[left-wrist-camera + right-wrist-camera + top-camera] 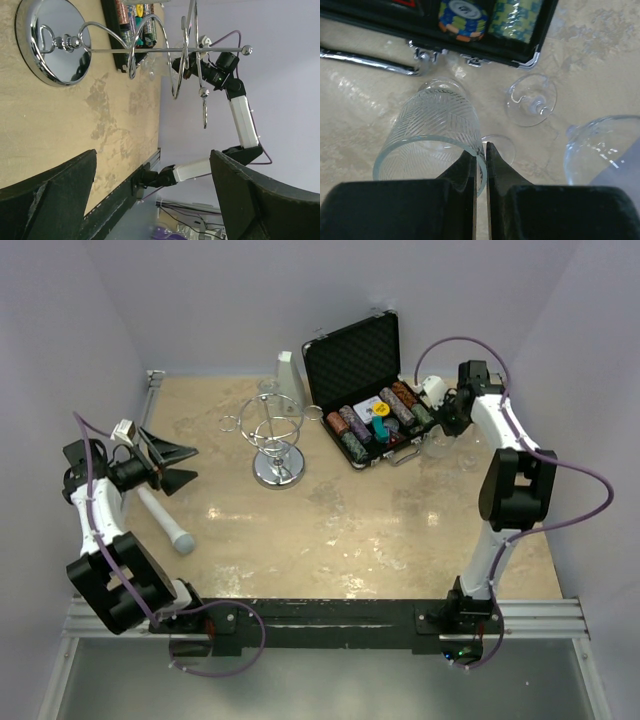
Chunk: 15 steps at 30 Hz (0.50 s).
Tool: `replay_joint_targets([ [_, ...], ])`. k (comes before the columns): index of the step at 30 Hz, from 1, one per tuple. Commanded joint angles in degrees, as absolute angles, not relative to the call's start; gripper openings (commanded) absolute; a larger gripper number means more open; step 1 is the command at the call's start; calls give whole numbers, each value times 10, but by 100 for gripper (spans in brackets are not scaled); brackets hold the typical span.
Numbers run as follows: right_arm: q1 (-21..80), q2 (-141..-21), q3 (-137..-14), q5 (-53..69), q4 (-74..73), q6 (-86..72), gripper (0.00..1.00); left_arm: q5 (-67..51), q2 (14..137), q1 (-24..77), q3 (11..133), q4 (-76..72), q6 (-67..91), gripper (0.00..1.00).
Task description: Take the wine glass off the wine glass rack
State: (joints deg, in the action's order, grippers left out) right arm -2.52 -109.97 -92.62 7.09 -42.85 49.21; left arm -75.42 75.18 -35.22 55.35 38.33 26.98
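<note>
The wine glass rack [277,436], chrome wire with a round mirrored base [52,42], stands at the table's middle back. My left gripper [172,466] hangs wide open to the left of it, its jaws [152,156] empty and turned toward the rack. Far right, beside the case, my right gripper [441,427] is shut on the rim of a clear wine glass [435,132] with a cut herringbone bowl. One finger is inside the bowl and one outside [480,148]. A round glass foot [497,146] shows just below it. I cannot tell whether a glass hangs on the rack's far loops.
An open black case [366,390] of poker chips lies at the back right. Another wine glass foot [532,100] and a clear bowl [602,145] stand close to my right gripper. A white cylinder with a grey tip [166,521] lies near the left arm. A white bottle [288,374] stands behind the rack.
</note>
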Motion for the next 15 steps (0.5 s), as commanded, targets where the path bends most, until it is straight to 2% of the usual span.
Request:
replay_joint_targets([
  [1, -36, -1142, -997, 72, -440, 468, 0, -753, 730, -353, 541, 358, 286, 100],
  [6, -37, -1173, -1030, 66, -454, 465, 0, -751, 724, -353, 538, 352, 290, 100],
  [10, -37, -1176, -1039, 65, -449, 454, 23, -750, 724, -353, 539, 352, 288, 100],
  [15, -38, -1173, -1048, 70, -450, 430, 37, -749, 725, -353, 539, 355, 284, 100],
])
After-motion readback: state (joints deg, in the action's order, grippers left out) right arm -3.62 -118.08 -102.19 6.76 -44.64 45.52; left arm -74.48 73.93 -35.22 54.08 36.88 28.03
